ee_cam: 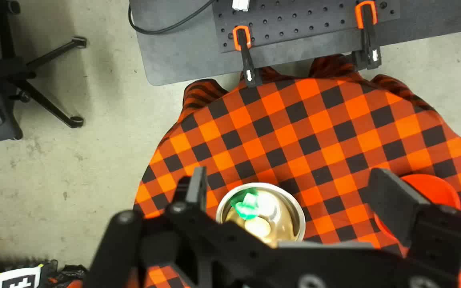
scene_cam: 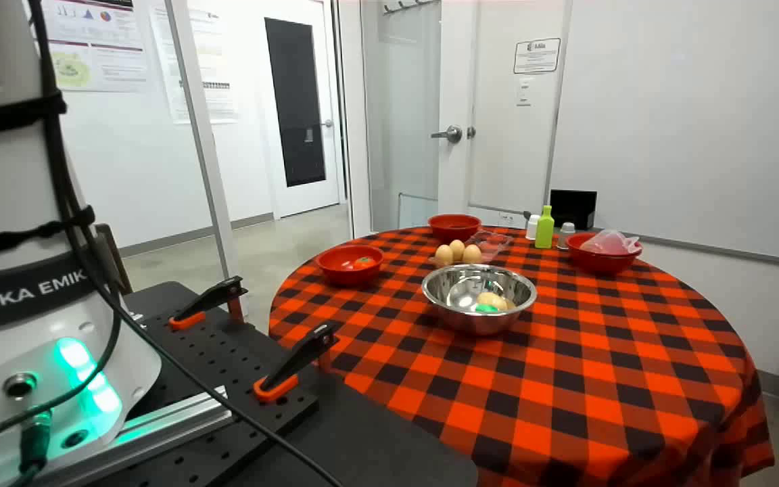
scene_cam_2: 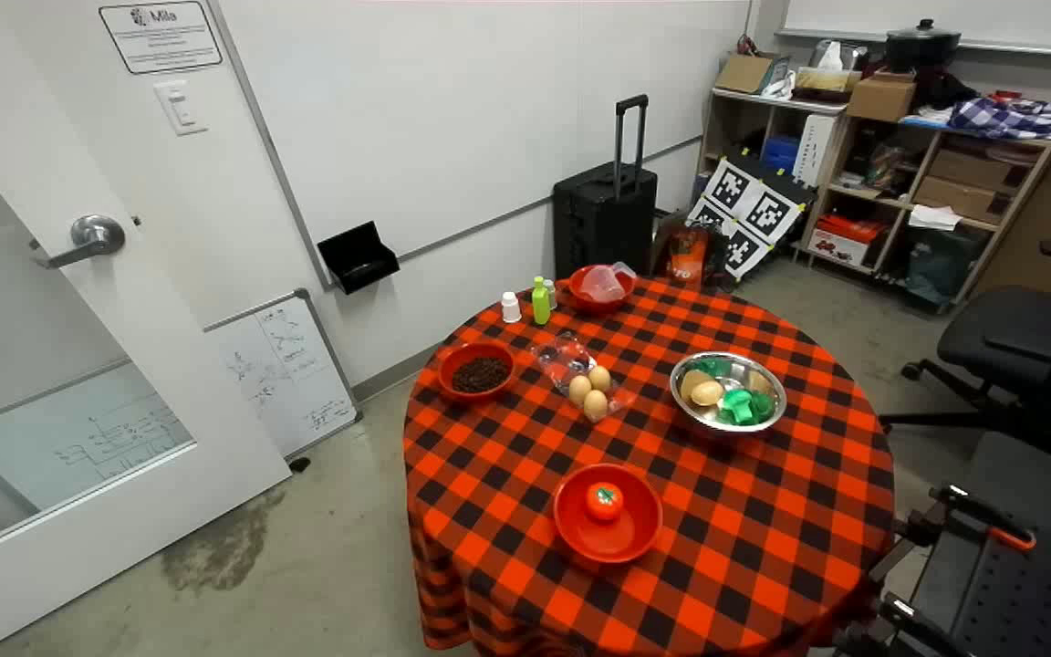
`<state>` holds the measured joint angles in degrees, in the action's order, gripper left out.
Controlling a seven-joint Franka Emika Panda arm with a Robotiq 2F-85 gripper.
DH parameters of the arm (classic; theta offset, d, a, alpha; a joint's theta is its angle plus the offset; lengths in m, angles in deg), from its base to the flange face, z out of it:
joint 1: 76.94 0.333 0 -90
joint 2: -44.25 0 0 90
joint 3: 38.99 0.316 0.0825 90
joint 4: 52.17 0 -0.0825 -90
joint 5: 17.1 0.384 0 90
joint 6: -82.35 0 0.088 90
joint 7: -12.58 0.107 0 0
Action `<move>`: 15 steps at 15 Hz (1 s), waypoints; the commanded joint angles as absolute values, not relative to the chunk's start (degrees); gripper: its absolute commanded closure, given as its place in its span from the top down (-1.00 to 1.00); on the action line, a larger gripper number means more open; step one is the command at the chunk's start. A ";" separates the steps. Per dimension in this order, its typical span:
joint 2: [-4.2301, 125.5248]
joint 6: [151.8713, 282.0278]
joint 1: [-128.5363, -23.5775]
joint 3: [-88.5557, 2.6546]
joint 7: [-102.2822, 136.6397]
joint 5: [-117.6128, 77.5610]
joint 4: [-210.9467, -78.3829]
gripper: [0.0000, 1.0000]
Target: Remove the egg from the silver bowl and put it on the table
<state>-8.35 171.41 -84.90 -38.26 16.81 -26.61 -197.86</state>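
We log the egg [scene_cam_2: 707, 393] inside the silver bowl [scene_cam_2: 737, 369], toward 9 o'clock in an exterior view, long axis roughly 9-to-3, pointed end indistinct; gripper [ee_cam: 289, 190] spread wide; sign [scene_cam_2: 161, 38] at 10 o'clock reads "Mila", arm [scene_cam: 11, 196] "RANKA EMIK".

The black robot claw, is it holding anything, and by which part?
Nothing. The black claw is open; a tan oval egg lies in the round silver metal bowl.
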 commanded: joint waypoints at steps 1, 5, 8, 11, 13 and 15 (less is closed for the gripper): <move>-8.28 171.16 -83.74 -39.01 17.53 -27.14 -197.71 1.00; -8.28 171.16 -83.74 -39.01 17.53 -27.14 -197.71 1.00; -7.48 171.28 -83.15 -39.75 16.67 -26.12 -197.52 1.00; -4.99 171.99 -81.54 -41.66 14.16 -24.73 -197.35 1.00; -2.88 172.64 -79.97 -43.00 10.91 -24.67 -197.03 1.00; -0.44 174.09 -78.24 -44.33 6.45 -25.15 -196.79 1.00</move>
